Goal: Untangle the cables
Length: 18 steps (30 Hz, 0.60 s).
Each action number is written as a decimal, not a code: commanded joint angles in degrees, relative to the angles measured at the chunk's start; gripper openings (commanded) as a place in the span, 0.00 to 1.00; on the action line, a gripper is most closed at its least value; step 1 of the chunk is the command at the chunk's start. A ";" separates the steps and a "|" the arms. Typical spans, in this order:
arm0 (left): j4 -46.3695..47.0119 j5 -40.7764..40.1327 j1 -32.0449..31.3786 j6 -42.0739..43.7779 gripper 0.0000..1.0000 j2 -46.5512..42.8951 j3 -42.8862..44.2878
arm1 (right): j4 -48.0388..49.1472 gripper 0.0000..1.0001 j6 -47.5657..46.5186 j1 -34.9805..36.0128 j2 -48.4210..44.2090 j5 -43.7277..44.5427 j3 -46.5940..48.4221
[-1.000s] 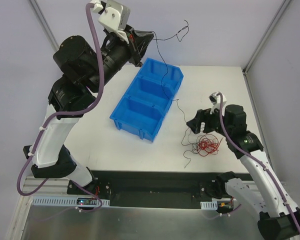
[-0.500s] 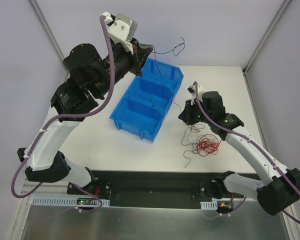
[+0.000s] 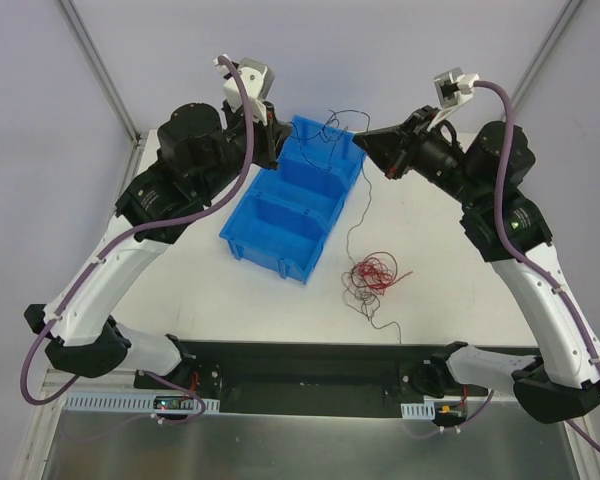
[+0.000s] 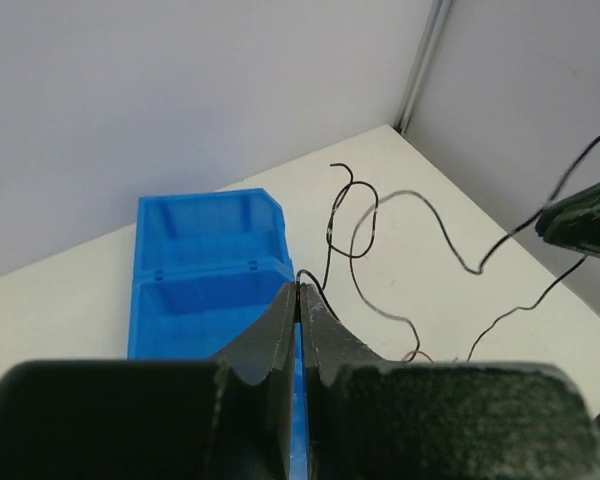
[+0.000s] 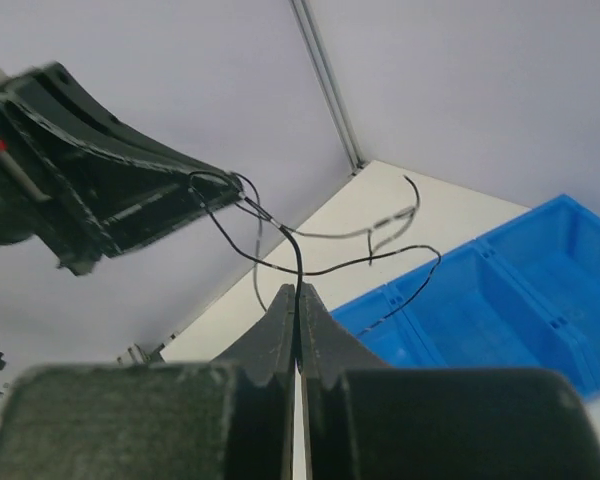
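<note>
Top view: my left gripper [image 3: 280,150] and right gripper [image 3: 364,141] are both raised over the far end of the blue bin [image 3: 270,225], with a black cable [image 3: 342,112] strung between them. The tangle [image 3: 372,272] of red and black cables lies on the table [image 3: 450,290] below the right gripper.

Left wrist: jaws pinched shut on the black cable [image 4: 327,240], which loops ahead.

Right wrist: jaws likewise shut on that cable [image 5: 297,262], which runs ahead to the left gripper [image 5: 110,190].
</note>
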 commanded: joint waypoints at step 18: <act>19.85 47.04 3.98 -18.21 0.00 7.86 -9.55 | -12.01 0.00 6.03 0.20 -9.77 12.68 -1.60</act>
